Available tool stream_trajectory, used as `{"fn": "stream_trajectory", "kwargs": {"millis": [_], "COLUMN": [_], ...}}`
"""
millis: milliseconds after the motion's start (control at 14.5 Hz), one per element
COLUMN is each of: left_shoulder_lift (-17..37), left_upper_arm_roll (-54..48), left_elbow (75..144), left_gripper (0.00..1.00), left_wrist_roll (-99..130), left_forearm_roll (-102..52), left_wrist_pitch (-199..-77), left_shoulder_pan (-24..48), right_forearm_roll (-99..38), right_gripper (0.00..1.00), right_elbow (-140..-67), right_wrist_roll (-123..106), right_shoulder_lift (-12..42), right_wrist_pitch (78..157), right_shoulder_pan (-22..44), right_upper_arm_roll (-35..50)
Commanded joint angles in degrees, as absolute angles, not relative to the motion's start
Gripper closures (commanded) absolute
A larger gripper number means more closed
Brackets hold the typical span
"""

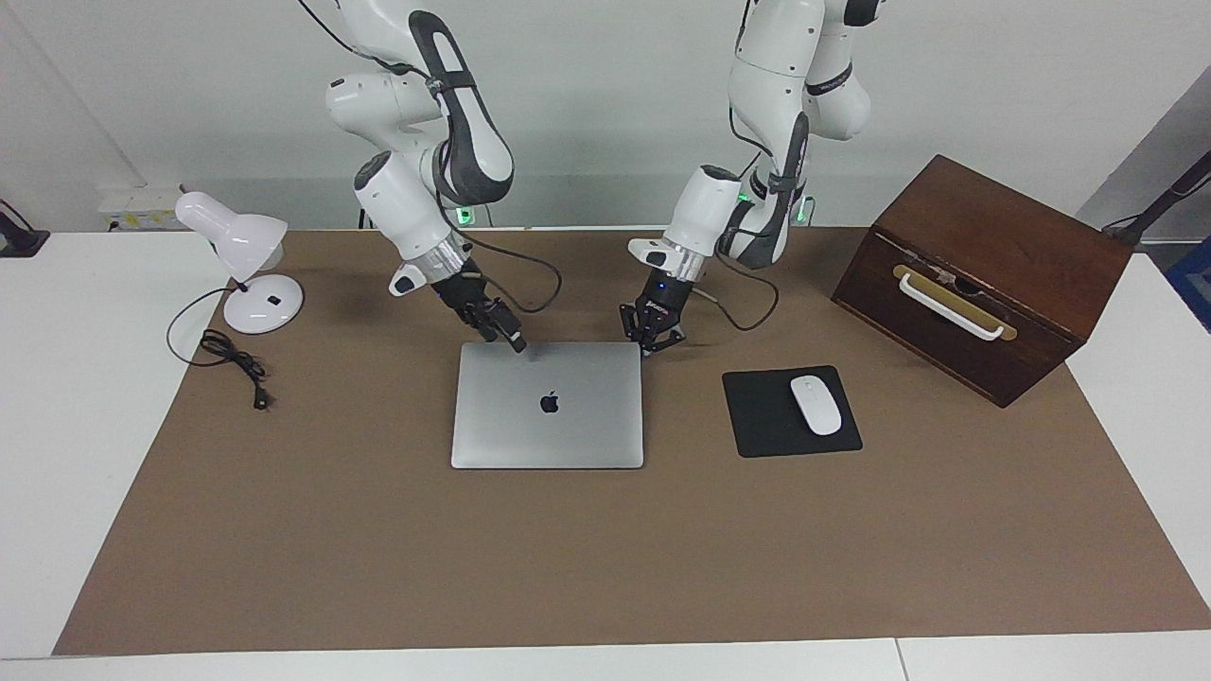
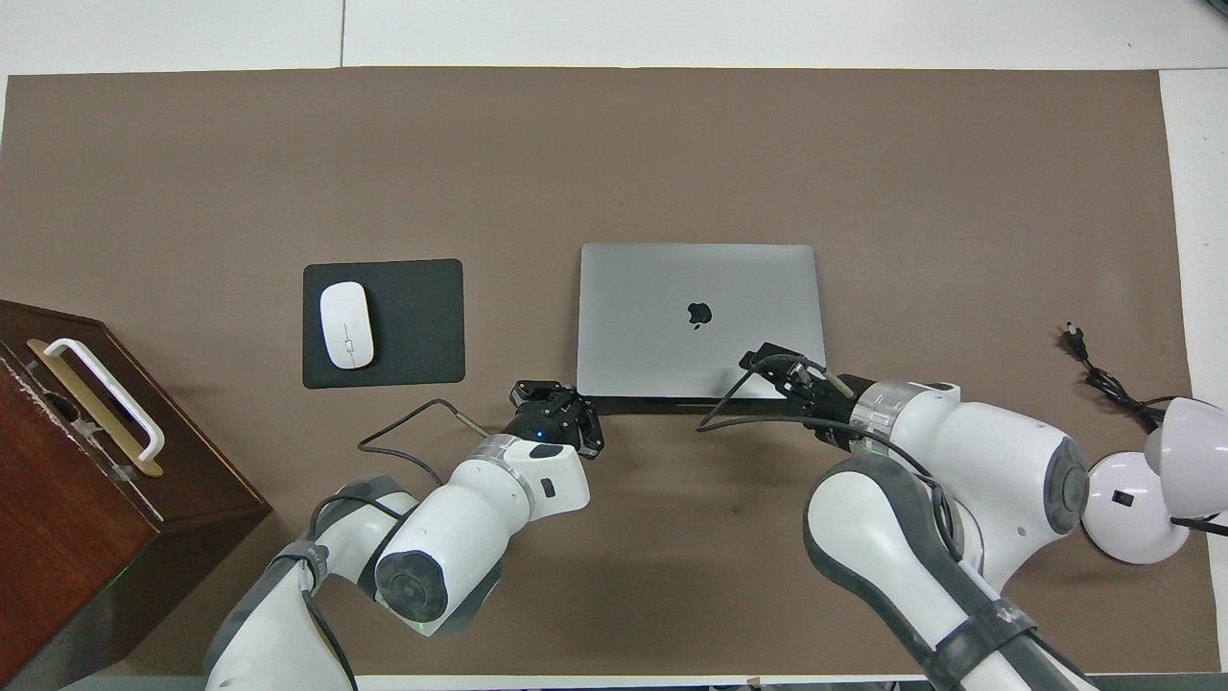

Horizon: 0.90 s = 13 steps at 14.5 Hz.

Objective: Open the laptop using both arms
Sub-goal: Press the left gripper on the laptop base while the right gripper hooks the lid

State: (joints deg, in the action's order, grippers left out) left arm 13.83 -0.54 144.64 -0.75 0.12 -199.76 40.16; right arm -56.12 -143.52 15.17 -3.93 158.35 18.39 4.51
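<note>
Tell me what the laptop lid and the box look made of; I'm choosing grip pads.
Laptop: apparently brushed aluminium, matt silver-grey with soft, even sheen. Box: seemingly dark stained wood, faint grain, satin finish; its handle looks like white plastic on a brass-coloured plate.

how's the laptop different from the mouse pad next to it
The laptop is silver-grey with a dark logo on its closed lid; the mouse pad is plain black. The laptop is the larger rectangle; the mouse pad is smaller. The mouse pad carries a white mouse; nothing sits on the middle of the laptop's lid. Both lie flat on the brown mat, side by side.
</note>
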Motion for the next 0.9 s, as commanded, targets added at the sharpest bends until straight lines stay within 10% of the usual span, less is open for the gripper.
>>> {"fn": "stream_trajectory", "kwargs": {"millis": [0,826], "left_shoulder_lift": [15.7,16.3], "left_upper_arm_roll": [0.2,0.3], "left_elbow": [143.3,143.3], "left_gripper": [1.0,1.0], "left_wrist_roll": [-1.3,-2.5], "left_forearm_roll": [0.9,0.9], "left_wrist_pitch": [-200.8,-200.8], "left_shoulder_pan": [40.8,41.0], "right_forearm_roll": [-58.8,-62.4], "right_gripper": [0.0,0.0], "right_elbow": [-142.7,-140.6], "right_wrist_roll": [12.0,10.1], "right_shoulder_lift": [-3.1,-2.1], "right_wrist_pitch": [159.4,159.4], "right_shoulder_pan": [18.6,18.6], "right_upper_arm_roll": [4.6,4.6]}}
